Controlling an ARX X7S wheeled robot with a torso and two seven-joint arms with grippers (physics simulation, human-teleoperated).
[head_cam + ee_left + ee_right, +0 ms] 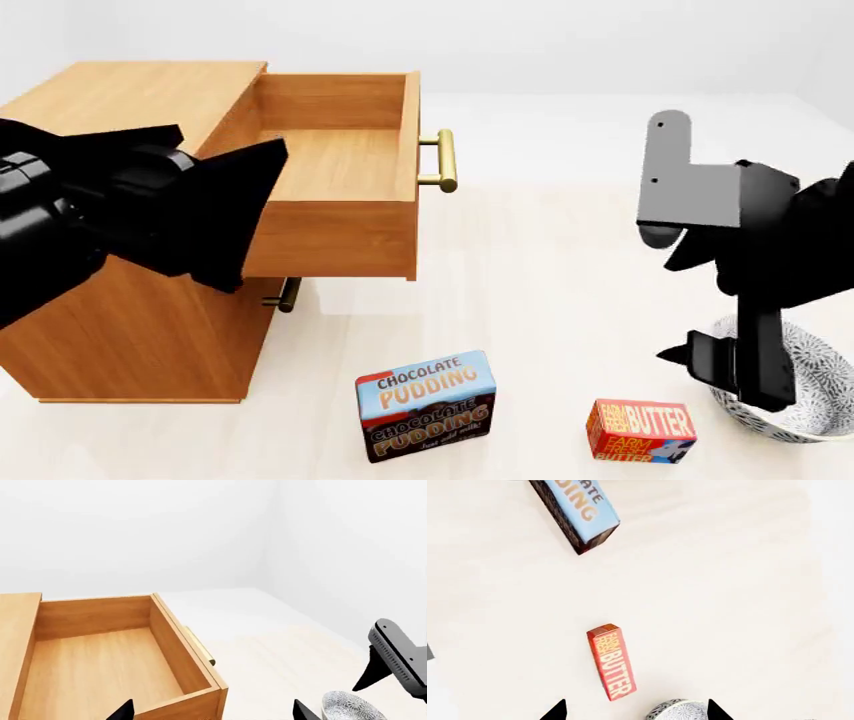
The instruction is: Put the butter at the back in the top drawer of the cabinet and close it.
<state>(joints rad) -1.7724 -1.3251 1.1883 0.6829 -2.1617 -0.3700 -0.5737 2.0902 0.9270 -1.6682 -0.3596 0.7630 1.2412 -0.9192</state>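
Top drawer (340, 190) of the cabinet (120, 310) already pulled out and empty inside, so opening done; step in hand judged to be the reach for the butter (642, 431). Not yet grasped. Butter standing on the pale desk (561, 290) in front of the cabinet, near the right side, between the chocolate pudding box (426, 404) and the patterned bowl (787, 395), apart from both.

Right end effector (635, 711) hanging above the desk, over the edge of the bowl and just beside the butter, fingertips spread apart with nothing between them. Left end effector (212, 711) held up near the open drawer, tips likewise spread, holding nothing.

Next move, as a judgement: shift the right end effector sideways away from the bowl until centred over the butter, align the fingers across the narrow faces of the box, then descend and close. Some care needed, since the bowl is near.

Right wrist view: the butter from above, long and thin, with its lettering, and the corner of the pudding box; no cabinet visible there. Left wrist view: the bare drawer interior and brass handle (200, 647), but no butter. Head view alone: all things together, with the left arm covering part of the cabinet front.
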